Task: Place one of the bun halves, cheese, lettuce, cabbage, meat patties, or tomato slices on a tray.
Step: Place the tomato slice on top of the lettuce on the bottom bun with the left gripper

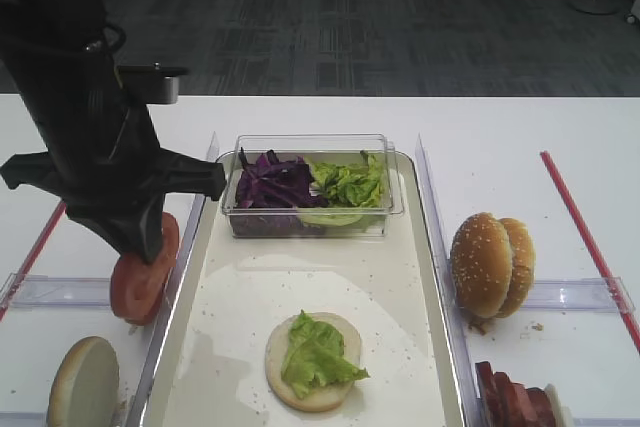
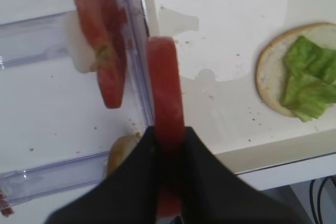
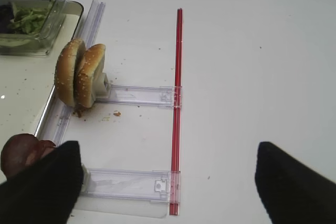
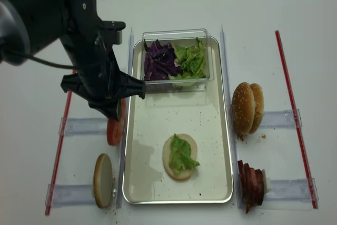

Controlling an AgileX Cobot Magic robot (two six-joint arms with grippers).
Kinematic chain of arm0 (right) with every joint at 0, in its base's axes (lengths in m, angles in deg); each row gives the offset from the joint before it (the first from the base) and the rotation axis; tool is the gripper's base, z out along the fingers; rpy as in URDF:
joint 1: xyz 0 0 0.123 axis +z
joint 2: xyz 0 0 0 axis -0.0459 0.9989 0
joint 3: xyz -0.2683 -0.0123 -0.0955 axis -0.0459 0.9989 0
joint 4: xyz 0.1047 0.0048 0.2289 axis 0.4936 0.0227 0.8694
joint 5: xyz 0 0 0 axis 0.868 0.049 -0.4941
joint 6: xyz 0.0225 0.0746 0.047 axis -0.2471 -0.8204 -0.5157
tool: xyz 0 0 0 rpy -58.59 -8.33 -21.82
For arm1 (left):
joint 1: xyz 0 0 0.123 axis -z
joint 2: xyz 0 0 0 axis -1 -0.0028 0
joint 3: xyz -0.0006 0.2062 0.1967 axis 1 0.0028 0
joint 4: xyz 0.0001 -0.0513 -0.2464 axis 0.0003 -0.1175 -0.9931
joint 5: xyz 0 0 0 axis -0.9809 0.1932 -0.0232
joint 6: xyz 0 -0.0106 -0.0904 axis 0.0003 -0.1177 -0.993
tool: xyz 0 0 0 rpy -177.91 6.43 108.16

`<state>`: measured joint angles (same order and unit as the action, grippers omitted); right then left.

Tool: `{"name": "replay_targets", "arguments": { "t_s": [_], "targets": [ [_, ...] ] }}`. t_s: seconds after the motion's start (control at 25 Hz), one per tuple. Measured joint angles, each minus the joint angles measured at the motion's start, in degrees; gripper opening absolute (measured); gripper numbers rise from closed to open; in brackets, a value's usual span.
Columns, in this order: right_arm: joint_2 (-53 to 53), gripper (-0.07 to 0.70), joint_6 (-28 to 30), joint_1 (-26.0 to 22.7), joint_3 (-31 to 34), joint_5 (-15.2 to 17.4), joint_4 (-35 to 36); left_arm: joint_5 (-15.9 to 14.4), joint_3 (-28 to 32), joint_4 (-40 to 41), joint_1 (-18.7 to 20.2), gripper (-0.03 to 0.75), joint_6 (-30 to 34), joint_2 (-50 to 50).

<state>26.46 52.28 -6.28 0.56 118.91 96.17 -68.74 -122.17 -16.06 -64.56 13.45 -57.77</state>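
Note:
My left gripper (image 2: 167, 132) is shut on a red tomato slice (image 2: 165, 85), held on edge above the left rim of the metal tray (image 1: 420, 247). Another tomato slice (image 2: 100, 56) stands in the clear rack just left of it. On the tray lies a bun half (image 1: 313, 359) cut face up, with a lettuce leaf (image 1: 315, 352) on it. At the tray's far end, a clear box holds purple cabbage (image 1: 272, 185) and more lettuce (image 1: 350, 185). My right gripper (image 3: 168, 182) is open over the bare table, with nothing between its fingers.
Two sesame bun halves (image 1: 490, 262) stand on edge in a clear rack right of the tray. Meat patties (image 1: 515, 397) stand in the rack nearer the front. Another bun half (image 1: 82, 382) stands at the front left. Red strips (image 1: 585, 237) border the work area.

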Motion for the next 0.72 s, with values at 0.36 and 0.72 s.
{"name": "replay_targets", "arguments": {
  "t_s": [0.36, 0.72],
  "targets": [
    [0.0, 0.676, 0.0, 0.0, 0.0, 0.0, 0.0, 2.2, 0.0, -14.0, 0.0, 0.052, 11.9, 0.0],
    [0.0, 0.676, 0.0, 0.0, 0.0, 0.0, 0.0, 2.6, 0.0, -31.7, 0.0, 0.052, 24.9, 0.0]
  ]
}}
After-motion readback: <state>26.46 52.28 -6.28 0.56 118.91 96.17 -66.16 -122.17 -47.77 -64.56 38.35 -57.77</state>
